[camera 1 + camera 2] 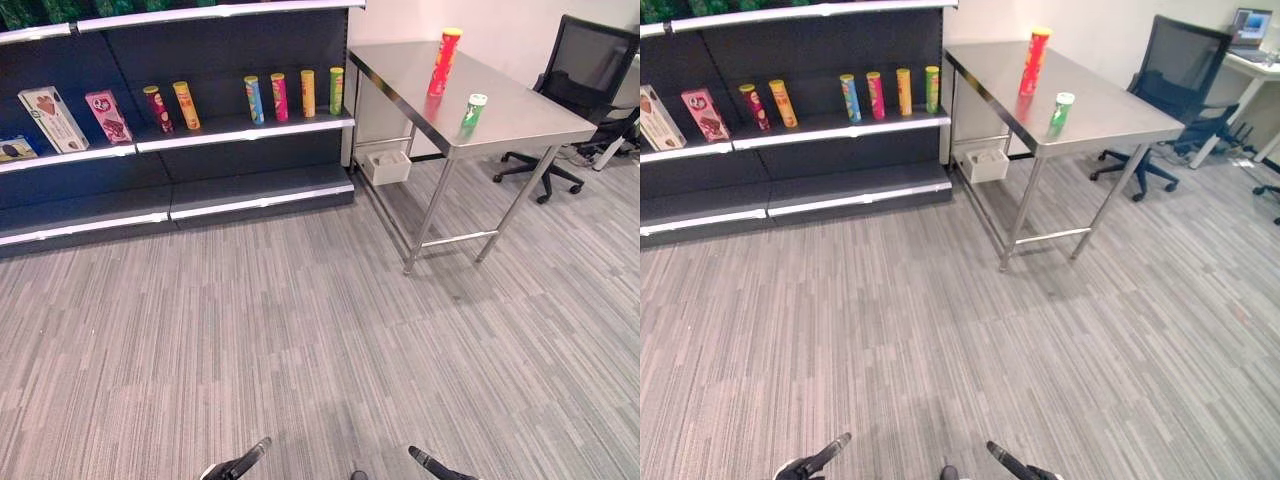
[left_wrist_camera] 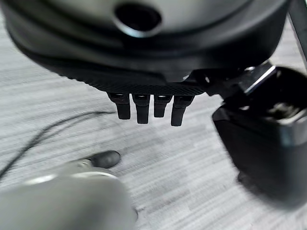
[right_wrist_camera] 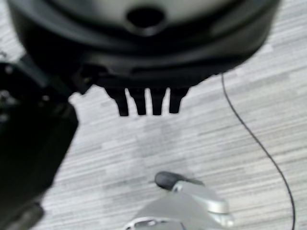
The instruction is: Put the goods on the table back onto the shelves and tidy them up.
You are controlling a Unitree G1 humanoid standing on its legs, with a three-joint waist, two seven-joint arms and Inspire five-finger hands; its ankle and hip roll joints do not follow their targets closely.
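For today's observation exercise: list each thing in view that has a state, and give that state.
Red can: upright on table.
Green can: upright on table.
Six shelf cans: upright, in a row.
Left hand: open, holding nothing.
Right hand: open, holding nothing.

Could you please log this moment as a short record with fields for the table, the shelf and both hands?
table: steel, right of the shelf; bears a tall red can and a short green can, both upright
shelf: six upright cans and boxes on the middle board
left hand: low over the carpet, fingers straight, holding nothing
right hand: the same, holding nothing
task state: both cans yet to be shelved
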